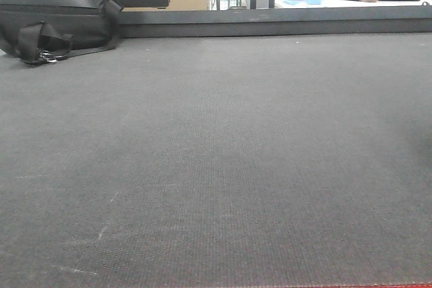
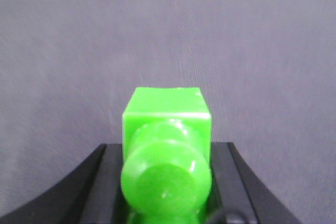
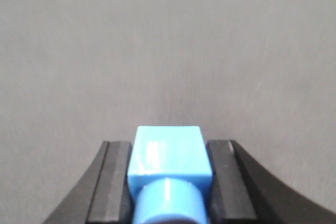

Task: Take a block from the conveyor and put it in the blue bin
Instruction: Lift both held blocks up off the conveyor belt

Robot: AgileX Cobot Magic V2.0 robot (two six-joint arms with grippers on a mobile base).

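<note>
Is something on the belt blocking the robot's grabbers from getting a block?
Nothing visible does. Ahead of the left gripper and the right gripper lies only bare conveyor; no block or blue bin shows. A black bag rests at the belt's far left edge, off to the side.

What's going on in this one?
Each arm seems to hold a block: the left gripper is shut on a green block, the right gripper on a blue block, both over the conveyor. In the front view the belt carries no block, only a black bag at its far left edge. No blue bin is in sight.
</note>
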